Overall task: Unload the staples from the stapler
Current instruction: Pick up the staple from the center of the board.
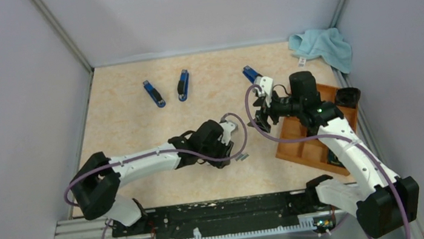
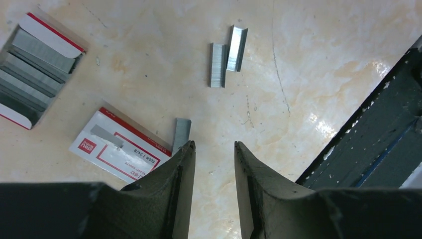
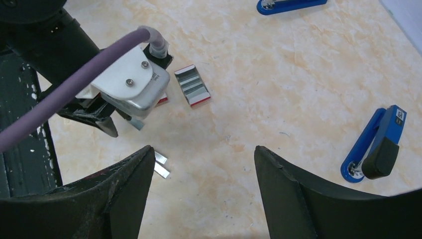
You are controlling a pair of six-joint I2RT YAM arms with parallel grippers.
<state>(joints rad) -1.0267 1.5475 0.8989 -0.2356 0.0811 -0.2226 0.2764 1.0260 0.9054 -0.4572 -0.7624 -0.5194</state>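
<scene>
1. Beige marbled tabletop [image 1: 132, 135], grey walls [image 1: 10, 89] around it.
2. Raised right end effector [image 3: 203, 149], spread wide, empty.
3. Low left end effector [image 2: 214, 145], slightly parted, empty.
4. Blue staplers [image 1: 154, 93] lying farther back.
5. Two strips of staples [image 2: 217, 64], touching, on the tabletop just ahead of the left end effector.

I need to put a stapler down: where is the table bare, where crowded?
Bare: the wide stretch between the two blue staplers and the left arm. Crowded: around the left hand, where loose staples, a white labelled box and an open staple box lie.
</scene>
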